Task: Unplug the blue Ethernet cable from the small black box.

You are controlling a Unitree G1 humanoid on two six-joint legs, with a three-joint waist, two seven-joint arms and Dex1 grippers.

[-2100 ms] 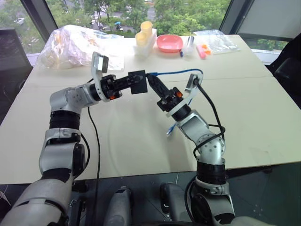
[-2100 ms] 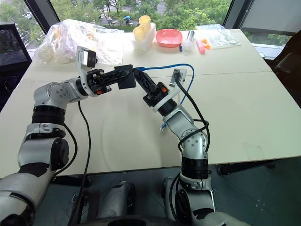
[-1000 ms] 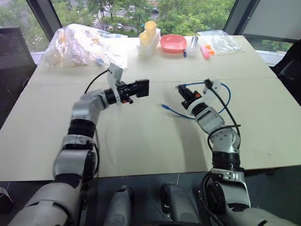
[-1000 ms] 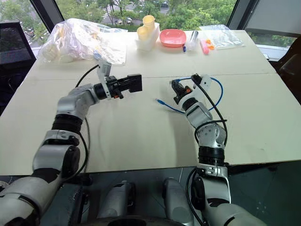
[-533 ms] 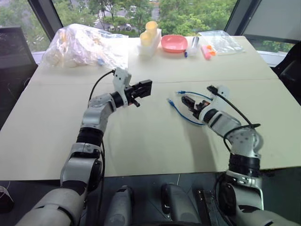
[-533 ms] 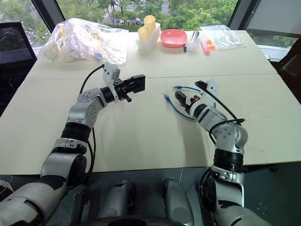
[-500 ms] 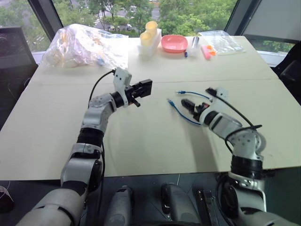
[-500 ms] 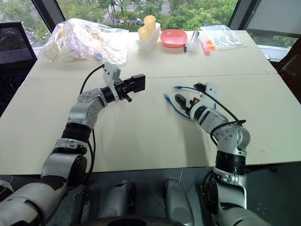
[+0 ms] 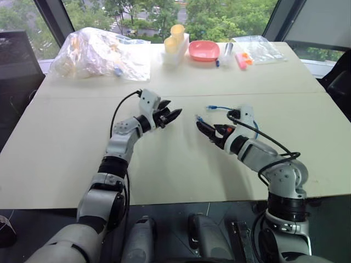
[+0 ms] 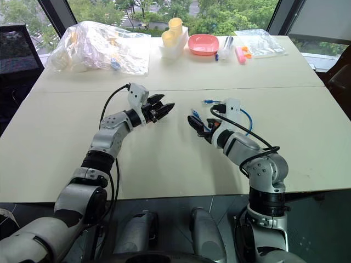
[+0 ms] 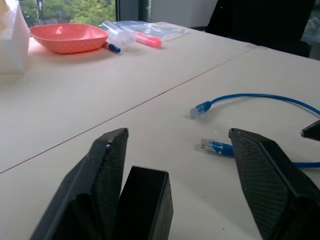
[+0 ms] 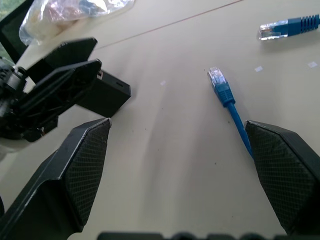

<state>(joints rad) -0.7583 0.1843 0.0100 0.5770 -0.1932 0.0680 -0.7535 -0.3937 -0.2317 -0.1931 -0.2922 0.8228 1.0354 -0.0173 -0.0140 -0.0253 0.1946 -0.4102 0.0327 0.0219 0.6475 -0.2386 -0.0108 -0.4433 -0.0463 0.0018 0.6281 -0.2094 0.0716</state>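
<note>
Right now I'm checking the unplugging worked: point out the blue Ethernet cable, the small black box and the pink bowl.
blue Ethernet cable [image 12: 223, 91]: right wrist view, on one free plug.
small black box [image 12: 104, 95]: right wrist view, on its side face.
pink bowl [image 9: 204, 51]: left eye view, on its inside.

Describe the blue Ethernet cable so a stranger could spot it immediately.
On the beige table, look just ahead of the right tool. The blue Ethernet cable lies loose in a loop, the only thin light-blue cord, with clear plugs at both free ends.
</note>
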